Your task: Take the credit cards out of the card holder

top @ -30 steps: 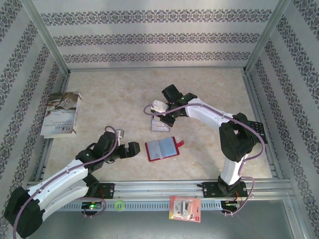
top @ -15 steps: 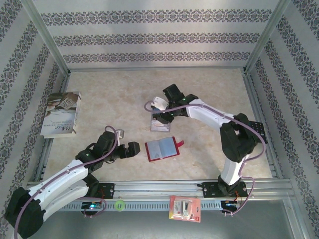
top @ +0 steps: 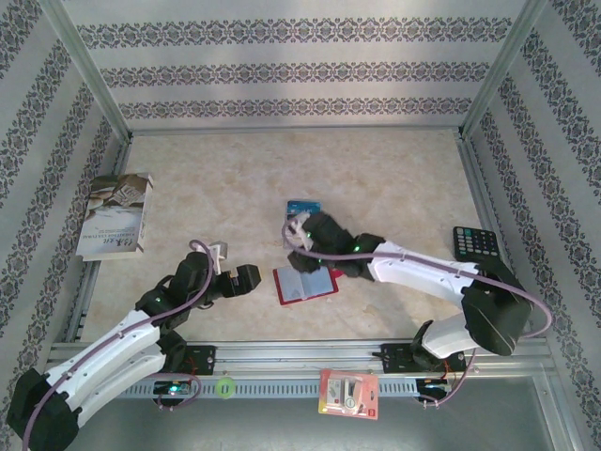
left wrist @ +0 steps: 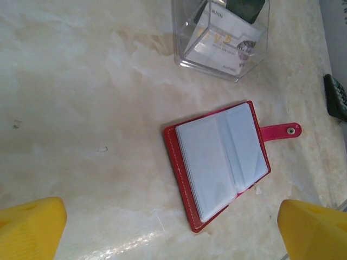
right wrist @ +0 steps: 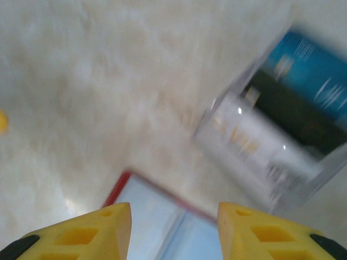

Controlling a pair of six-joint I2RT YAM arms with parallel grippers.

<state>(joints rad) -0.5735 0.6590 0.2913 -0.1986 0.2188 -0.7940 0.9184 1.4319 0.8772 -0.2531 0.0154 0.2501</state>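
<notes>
Pale marbled surface [top: 394,169] across mid frame. Lower left, left tool [top: 237,274] spread wide, empty. Centre, right tool [top: 300,235] parted, gripping nothing. Just below, red card holder [top: 305,284] unfolded flat. Above, clear stand [left wrist: 187,32] with credit cards [top: 304,208] inside.

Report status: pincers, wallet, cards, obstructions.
Left pincer open, beside wallet. Right pincer open, empty, over wallet's far edge. Wallet lying open, flat. Cards in clear stand just beyond.
</notes>
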